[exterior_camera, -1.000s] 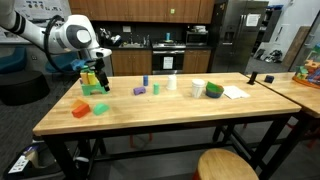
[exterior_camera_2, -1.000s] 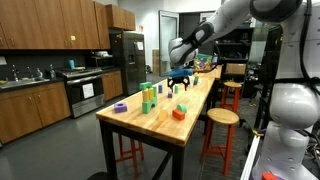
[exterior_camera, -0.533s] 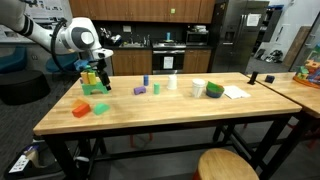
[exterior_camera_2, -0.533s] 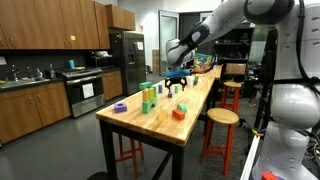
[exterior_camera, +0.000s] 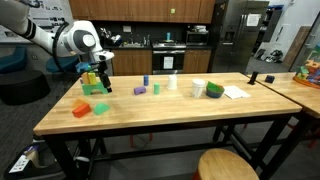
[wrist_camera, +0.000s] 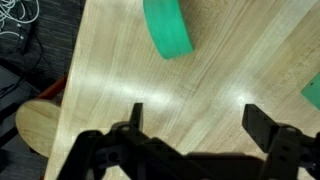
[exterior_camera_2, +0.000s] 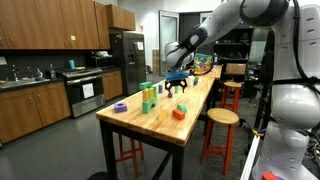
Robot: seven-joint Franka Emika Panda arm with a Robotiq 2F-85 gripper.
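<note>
- Your gripper (wrist_camera: 198, 128) hangs over bare wood of the table (wrist_camera: 235, 75). Its fingers (wrist_camera: 136, 118) are spread wide with nothing between them (released, gripping nothing).
- The thing nearest to you is the green block (wrist_camera: 167, 27). In the wrist view it lies flat on the wood ahead of the fingertips, beyond the gap and a little toward one finger, touching neither.
- A second green piece (wrist_camera: 312, 92) peeks in at the edge of the wrist view, near the other finger. Give it room as you shift, so that finger does not nudge it.
- In both exterior views the gripper (exterior_camera: 100, 78) (exterior_camera_2: 178, 86) hovers well above one end of the table, clear of a cluster of green and yellow blocks (exterior_camera: 89, 76). It touches none of them.
- Bring the gap squarely over the green block before you descend. The block lies slanted in the wrist view, so I would turn the wrist until the pads face its long sides.
- Come down straight, keep the fingers wide until they straddle the block, and close gently.
- The table edge and a stool (wrist_camera: 35, 125) are close by, so avoid sweeping the block that way.
</note>
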